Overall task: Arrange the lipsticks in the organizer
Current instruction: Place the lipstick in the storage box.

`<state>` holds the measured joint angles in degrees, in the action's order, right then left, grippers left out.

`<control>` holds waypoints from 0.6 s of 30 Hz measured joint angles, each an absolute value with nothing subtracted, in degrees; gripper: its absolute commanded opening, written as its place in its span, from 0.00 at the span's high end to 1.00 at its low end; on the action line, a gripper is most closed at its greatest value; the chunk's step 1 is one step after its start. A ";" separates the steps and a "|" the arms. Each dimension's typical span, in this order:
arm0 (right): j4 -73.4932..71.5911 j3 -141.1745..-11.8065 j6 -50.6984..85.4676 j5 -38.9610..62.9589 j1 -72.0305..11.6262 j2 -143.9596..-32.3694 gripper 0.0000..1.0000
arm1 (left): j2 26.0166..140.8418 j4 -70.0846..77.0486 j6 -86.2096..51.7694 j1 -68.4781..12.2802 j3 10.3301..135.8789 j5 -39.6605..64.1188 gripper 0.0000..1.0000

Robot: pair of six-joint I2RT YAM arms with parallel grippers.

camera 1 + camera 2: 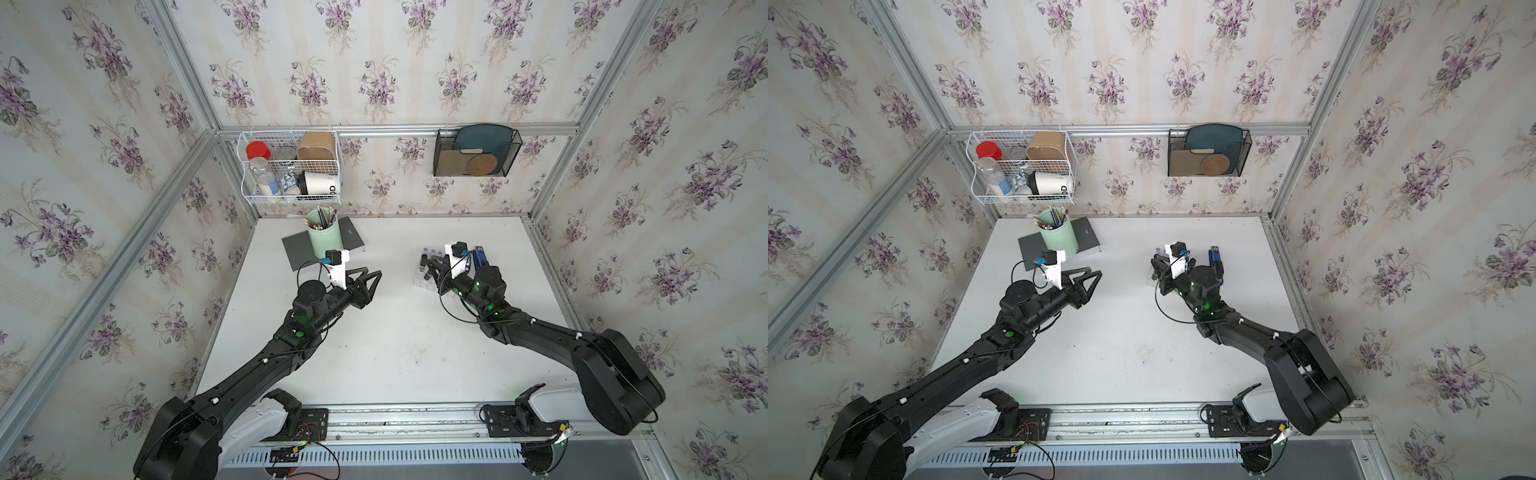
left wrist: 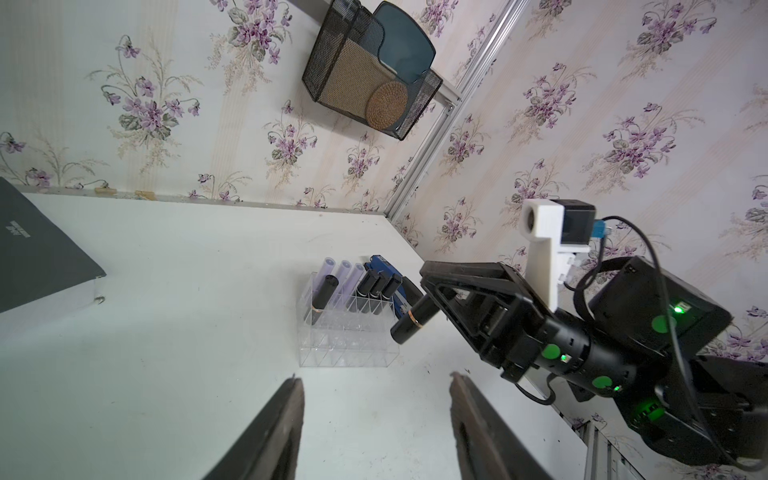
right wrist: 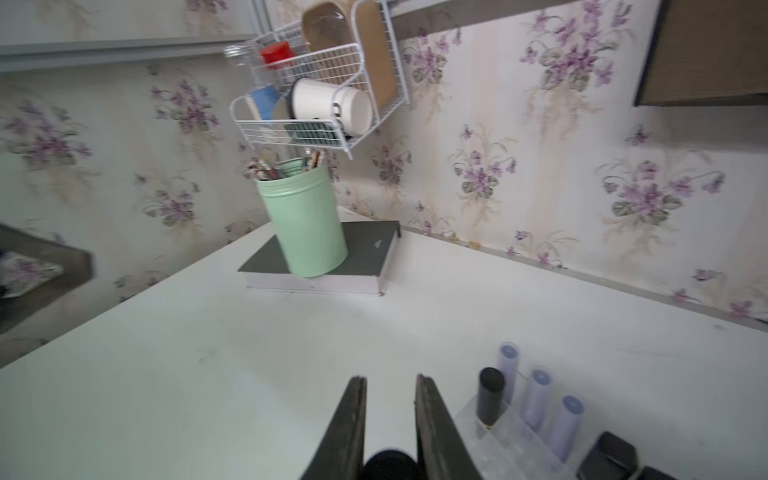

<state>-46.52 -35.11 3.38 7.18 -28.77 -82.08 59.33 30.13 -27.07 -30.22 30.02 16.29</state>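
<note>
The right fingers (image 3: 428,411) are closed tight on a glossy black lipstick tube with a thin gold band (image 2: 411,326). They grip one end, so the rest sticks out at a tilt with the free end lowest. This tube hangs in the air at the side of the clear plastic organizer tray with square cells (image 2: 349,345) that is nearest the right arm. It is above the tray and not in any cell.

The organizer stands on the white desk (image 1: 395,340), on the right arm's side and toward the back wall. Seven tubes stand upright in it. The rearmost row holds three pale lilac lipstick tubes (image 2: 345,272) side by side, with three black lipstick tubes (image 2: 378,284) next to them. A lone black lipstick tube (image 2: 324,293) stands one row forward, in front of the lilac tube at the end of the row. A blue stapler (image 2: 382,266) lies just to the right of the organizer; whether the two touch cannot be told.

The left fingers (image 2: 291,399) stand wide apart and hold nothing. In both top views they hover over bare desk, well apart from the organizer. They are near a mint-green metal pen cup (image 1: 324,239) that stands on a dark grey hardcover book (image 1: 297,253). A white wire basket (image 1: 291,166) with jars and cups and a black mesh holder (image 1: 476,151) hang on the back wall.
</note>
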 measured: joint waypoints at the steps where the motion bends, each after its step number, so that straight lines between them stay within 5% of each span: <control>1: -46.85 -36.14 2.79 4.82 -28.40 -83.96 0.93 | 59.64 30.13 -27.07 -30.22 29.80 16.01 0.42; 18: -55.83 -43.75 0.30 -9.65 -28.32 -104.09 0.94 | 60.99 28.99 -30.72 -30.22 27.51 14.87 0.44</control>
<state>-55.83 -43.75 0.30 -9.65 -28.32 -104.09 60.99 28.99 -30.72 -30.22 27.51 14.87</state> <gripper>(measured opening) 0.236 0.560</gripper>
